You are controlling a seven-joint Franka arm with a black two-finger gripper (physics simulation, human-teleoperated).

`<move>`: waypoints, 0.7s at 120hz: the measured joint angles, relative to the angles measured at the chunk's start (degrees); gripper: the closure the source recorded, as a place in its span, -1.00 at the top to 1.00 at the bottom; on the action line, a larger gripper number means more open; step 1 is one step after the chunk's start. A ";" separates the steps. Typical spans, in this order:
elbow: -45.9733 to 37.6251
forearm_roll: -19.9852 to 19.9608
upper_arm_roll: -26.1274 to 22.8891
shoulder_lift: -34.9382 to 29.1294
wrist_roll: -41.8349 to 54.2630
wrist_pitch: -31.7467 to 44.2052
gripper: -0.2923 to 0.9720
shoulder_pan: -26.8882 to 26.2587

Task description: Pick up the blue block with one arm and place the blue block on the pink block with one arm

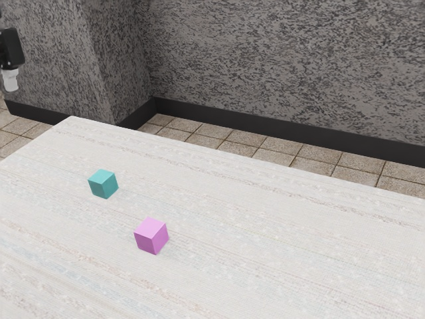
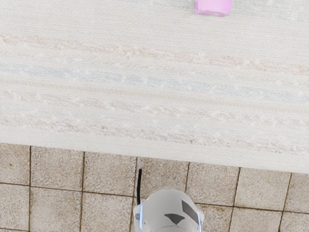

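The blue block [image 1: 103,183], a teal cube, rests on the pale table [image 1: 279,226] toward the exterior view's left. The pink block [image 1: 151,235] sits a short way nearer the front and to the right of it, not touching it. My gripper [image 1: 10,74] is high at the exterior view's upper left edge, far above and left of both blocks, and mostly cut off by the edge. In the wrist view the pink block [image 2: 213,7] lies far below my hand on the table [image 2: 154,87].
Speckled grey walls [image 1: 279,60] with a dark baseboard stand behind the table. A tiled floor [image 1: 319,156] lies beyond its far edge. In the wrist view the robot's white base [image 2: 168,212] stands on the tiles beside the table's edge.
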 joint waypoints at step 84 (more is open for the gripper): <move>-26.77 4.04 4.73 -0.87 1.24 37.49 0.54 0.16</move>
